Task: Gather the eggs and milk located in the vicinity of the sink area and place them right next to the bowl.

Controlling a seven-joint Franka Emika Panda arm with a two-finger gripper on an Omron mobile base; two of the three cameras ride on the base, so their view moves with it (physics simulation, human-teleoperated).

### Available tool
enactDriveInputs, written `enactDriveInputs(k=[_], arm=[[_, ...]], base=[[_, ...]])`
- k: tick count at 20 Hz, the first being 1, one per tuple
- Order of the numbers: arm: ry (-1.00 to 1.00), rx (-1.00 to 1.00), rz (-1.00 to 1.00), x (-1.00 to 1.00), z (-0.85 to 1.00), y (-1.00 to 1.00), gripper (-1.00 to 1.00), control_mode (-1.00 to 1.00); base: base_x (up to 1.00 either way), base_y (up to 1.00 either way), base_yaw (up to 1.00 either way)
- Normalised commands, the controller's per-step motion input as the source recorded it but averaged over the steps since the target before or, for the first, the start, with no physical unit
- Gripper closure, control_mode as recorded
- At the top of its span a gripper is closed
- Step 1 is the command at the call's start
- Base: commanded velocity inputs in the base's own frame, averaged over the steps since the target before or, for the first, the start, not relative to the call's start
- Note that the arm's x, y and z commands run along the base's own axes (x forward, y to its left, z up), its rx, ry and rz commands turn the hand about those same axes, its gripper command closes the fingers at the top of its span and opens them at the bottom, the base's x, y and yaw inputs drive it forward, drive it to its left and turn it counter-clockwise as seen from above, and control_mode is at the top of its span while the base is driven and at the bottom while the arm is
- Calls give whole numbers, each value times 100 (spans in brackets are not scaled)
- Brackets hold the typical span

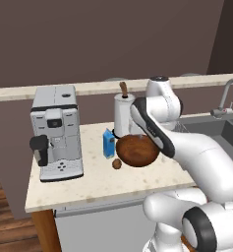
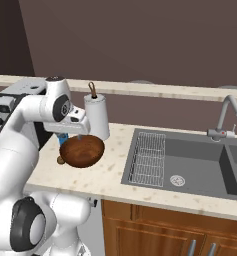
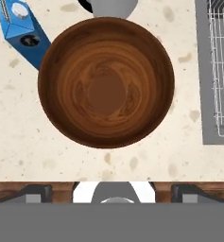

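The wide dark-brown wooden bowl [image 1: 137,150] [image 2: 82,151] [image 3: 106,82] stands on the speckled counter. My gripper [image 2: 79,136] [image 3: 112,191] hangs straight above it, open, with its fingertips [image 3: 37,191] wide apart and nothing between them. Touching or nearly touching the bowl's left side is the blue milk carton [image 1: 108,142] [image 2: 63,138] [image 3: 23,35], upright. A dark brown egg [image 1: 117,163] [image 2: 60,160] lies on the counter at the bowl's front left. The orange egg is out of view. To the right lies the dark grey sink [image 2: 190,165] [image 1: 221,128].
A white paper-towel roll [image 1: 123,115] [image 2: 96,117] stands just behind the bowl. A grey coffee machine [image 1: 56,133] fills the counter's left end. A wire rack [image 2: 150,152] [image 3: 219,71] lies in the sink's left part, and the silver faucet [image 2: 225,117] rises behind.
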Motion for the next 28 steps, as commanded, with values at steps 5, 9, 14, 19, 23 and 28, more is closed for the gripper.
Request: enactDriveInputs(k=[5, 9, 14, 19, 23, 28], arm=[[0, 2, 5, -18, -6, 0, -100, -100], [0, 0, 0, -39, -20, 0, -100, -100], [0, 0, 0, -37, -18, 0, -100, -100], [0, 0, 0, -2, 0, 0, -100, -100], [0, 0, 0, 0, 0, -1, -100, -100], [0, 0, 0, 1, 0, -10, -100, 100]], base=[[0, 0, 0], [0, 0, 0], [0, 0, 0], [0, 0, 0], [0, 0, 0], [1, -21, 0]])
